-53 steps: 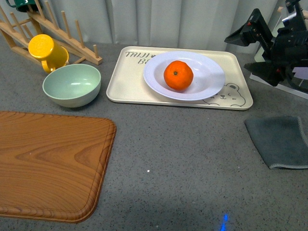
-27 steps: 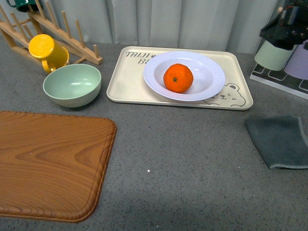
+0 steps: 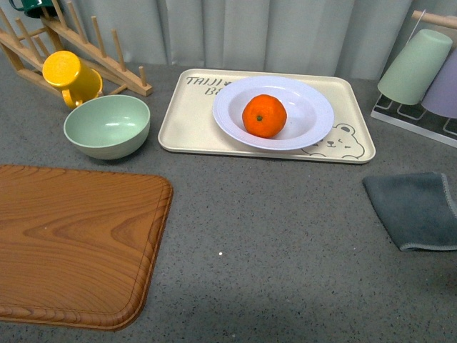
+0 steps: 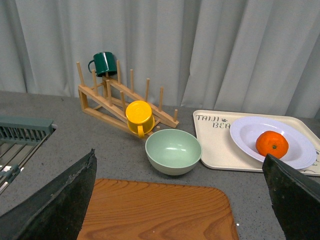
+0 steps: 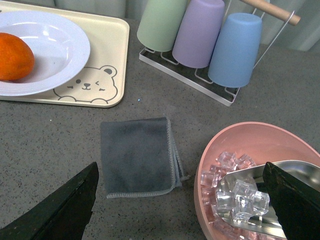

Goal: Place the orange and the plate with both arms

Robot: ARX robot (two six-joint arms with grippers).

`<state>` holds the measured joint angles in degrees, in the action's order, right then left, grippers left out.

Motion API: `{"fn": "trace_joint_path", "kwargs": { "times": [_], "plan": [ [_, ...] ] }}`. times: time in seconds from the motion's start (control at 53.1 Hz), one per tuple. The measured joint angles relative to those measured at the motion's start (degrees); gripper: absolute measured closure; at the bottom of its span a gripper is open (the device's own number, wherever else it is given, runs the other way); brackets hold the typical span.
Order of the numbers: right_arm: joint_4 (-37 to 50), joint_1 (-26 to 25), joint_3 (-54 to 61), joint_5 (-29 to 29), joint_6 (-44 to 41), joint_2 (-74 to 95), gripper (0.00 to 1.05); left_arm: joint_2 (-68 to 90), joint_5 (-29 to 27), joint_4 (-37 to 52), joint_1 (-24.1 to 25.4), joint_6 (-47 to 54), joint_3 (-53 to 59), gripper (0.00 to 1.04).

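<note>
The orange [image 3: 264, 115] rests in the middle of the white plate [image 3: 314, 107], and the plate stands on the beige bear tray [image 3: 189, 121]. Neither arm shows in the front view. In the left wrist view my left gripper [image 4: 177, 200] is open and empty, high over the wooden board [image 4: 155, 212], far from the orange [image 4: 272, 143] and plate [image 4: 245, 135]. My right gripper [image 5: 177, 205] is open and empty too, hanging between the grey cloth [image 5: 137, 155] and a pink bowl [image 5: 220, 142] of ice. The orange [image 5: 12, 56] and plate [image 5: 60, 47] lie well away from it.
A pale green bowl [image 3: 107, 126] and a yellow mug [image 3: 69, 77] sit left of the tray, in front of a wooden rack [image 3: 86, 50]. Upturned cups [image 3: 415, 66] stand on a wire rack at the right. The grey cloth [image 3: 418, 209] lies at the right edge.
The right arm, seen at the upper right of the front view a second ago, has drawn back out of that view, uncovering the cups. The orange and plate have not moved.
</note>
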<state>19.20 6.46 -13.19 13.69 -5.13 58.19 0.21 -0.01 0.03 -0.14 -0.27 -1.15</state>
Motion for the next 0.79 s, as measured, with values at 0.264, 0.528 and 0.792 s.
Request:
{"fn": "trace_joint_path", "kwargs": {
  "times": [0.264,0.528,0.792],
  "plan": [
    [32.4,-5.1,9.7,-13.3,4.0,-2.2,0.48,0.0,0.0,0.0,0.0,0.0,0.0,0.06],
    [23.4,-6.3,12.3,-13.6,4.5,-13.4,0.92,0.0,0.0,0.0,0.0,0.0,0.0,0.06],
    [14.6,-6.3,12.9,-13.6,4.6,-23.6,1.04,0.0,0.0,0.0,0.0,0.0,0.0,0.06]
  ]
}}
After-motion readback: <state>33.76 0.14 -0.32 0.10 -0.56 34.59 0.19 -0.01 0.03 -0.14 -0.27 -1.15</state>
